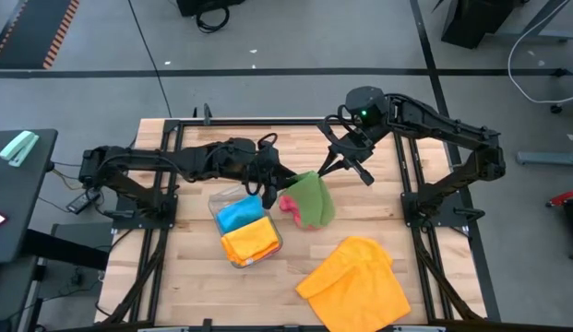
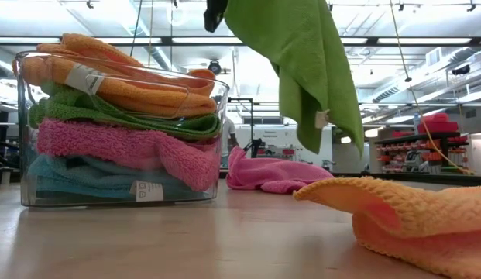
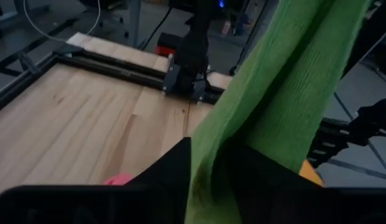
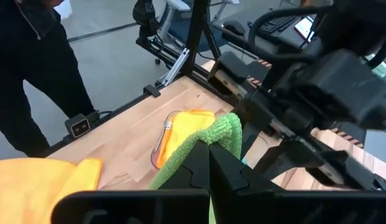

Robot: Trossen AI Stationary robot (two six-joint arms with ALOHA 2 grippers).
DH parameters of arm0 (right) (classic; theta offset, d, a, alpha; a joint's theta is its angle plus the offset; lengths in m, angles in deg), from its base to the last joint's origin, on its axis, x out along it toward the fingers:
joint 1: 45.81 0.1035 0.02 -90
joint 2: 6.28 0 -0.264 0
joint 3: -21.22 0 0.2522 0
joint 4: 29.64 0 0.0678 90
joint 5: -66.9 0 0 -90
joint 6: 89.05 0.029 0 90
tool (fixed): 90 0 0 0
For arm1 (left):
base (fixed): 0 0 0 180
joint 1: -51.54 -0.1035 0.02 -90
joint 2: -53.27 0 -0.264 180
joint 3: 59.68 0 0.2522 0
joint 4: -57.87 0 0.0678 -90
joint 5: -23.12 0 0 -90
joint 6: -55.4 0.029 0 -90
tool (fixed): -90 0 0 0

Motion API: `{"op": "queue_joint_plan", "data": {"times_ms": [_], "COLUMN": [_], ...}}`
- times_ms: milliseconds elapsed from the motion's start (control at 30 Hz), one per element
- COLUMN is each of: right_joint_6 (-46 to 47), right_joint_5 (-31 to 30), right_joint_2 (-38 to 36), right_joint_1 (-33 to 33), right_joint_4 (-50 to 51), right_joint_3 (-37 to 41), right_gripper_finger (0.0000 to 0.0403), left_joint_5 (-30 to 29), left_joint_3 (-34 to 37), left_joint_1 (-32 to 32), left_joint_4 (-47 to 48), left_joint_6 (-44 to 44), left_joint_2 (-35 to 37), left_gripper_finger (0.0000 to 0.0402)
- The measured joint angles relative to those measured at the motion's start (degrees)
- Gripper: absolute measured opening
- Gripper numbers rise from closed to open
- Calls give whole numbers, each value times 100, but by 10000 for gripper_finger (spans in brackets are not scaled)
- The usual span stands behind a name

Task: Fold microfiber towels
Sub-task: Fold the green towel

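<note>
1. The right hand holds one green towel (image 1: 311,198) in the air, just beside the clear tray (image 1: 223,205) on its right-arm side. The left hand (image 1: 272,182) is closing on one edge; the right hand (image 1: 337,164) is pinched on an upper corner, and the cloth hangs slack between them.
2. Before lowering, the hands should probably spread apart until the top edge is taut; a sagging edge is likely to give a crooked fold.
3. The pink towel (image 1: 291,205) lies on the surface directly under the hanging cloth. Judged from here, the green towel should be laid on bare wood away from the tray, not on the pink one.
4. An orange towel (image 1: 355,281) lies crumpled well away from the tray, toward the near edge of the surface (image 1: 175,286).
5. The tray holds a stack of folded towels (image 2: 120,128): blue at the bottom, then pink, green and orange.
6. The surface is pale wood planking inside a dark metal frame.
7. Beyond it lie a grey floor, cables and shelving; a person in dark clothing (image 4: 31,68) stands beside the surface.
</note>
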Motion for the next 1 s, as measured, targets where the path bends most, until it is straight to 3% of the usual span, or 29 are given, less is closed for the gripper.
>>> {"op": "queue_joint_plan", "data": {"times_ms": [200, 333, 467, 600, 733, 867, 1000], "right_joint_6": [390, 1174, 1645, 1932, 3173, 4332, 4857], "right_joint_5": [7, -185, -424, -1608, -2954, -3089, -3505], "right_joint_2": [0, 0, 0, 0, 0, 0, 0], "right_joint_1": [0, 0, 26, 74, -64, -222, -178], "right_joint_4": [0, 240, 851, 1537, 1426, 622, 142], "right_joint_3": [0, 0, 0, 0, 0, 0, 0], "right_gripper_finger": [1, 10, 45, 93, 131, 151, 165], "left_joint_5": [-2, 2, -303, -630, -682, -978, -1121], "left_joint_3": [7, -51, -526, -1125, -1845, -2541, -3047], "left_joint_1": [-7, -90, -273, -467, -575, -527, -529], "left_joint_4": [72, 216, 911, 1583, 2396, 3030, 3224], "left_joint_6": [87, 24, 153, 356, 260, 299, 131], "left_joint_2": [-28, 0, 37, 9, -283, -819, -1338], "left_gripper_finger": [13, 10, 8, 6, 7, 7, 5]}}
